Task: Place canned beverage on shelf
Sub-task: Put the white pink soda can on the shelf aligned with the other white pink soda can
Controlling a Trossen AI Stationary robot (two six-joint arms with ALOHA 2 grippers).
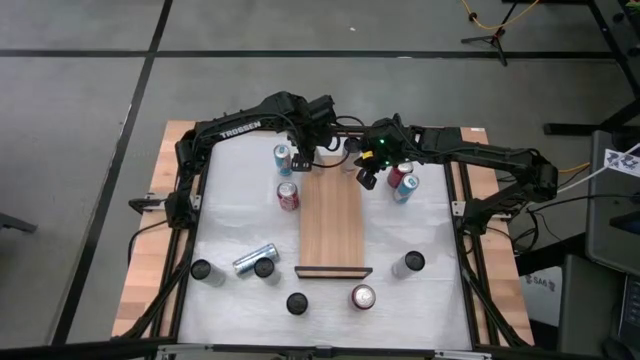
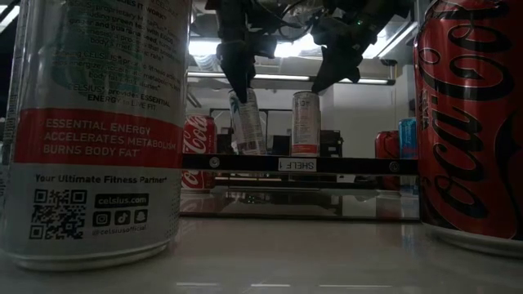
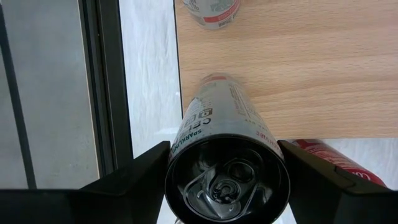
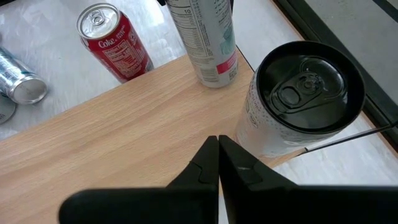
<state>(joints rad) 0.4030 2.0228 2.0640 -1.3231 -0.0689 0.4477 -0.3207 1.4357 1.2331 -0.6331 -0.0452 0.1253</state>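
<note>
Left gripper [image 3: 227, 163] is clamped on a slim white can [image 3: 219, 134], fingers spread to either side of the can's body near the top. In the low view this can [image 2: 247, 122] hangs tilted, its base at or just above the far end of the shelf [image 1: 331, 222]; contact with the wood cannot be told. The left wrist view puts the base near the plank's short far end, with pale table showing beside it.

Right gripper [image 4: 217, 163] is fully closed and holds nothing. It hovers over the same far end, just beside a second white can [image 4: 292, 106] that stands upright at the shelf's corner.

Risks, as judged:
- Tilt. If the fingers let go with the can leaning, it likely topples. Level it first.
- Edge. The base sits close to the plank's far end; release there could drop it off the shelf.
- Neighbour. The two cans stand near each other; a fall or a sideways drift could knock the upright one over.
- Crowding. Both arms work close together at this end, so a wide retreat by the left could brush the right.
</note>
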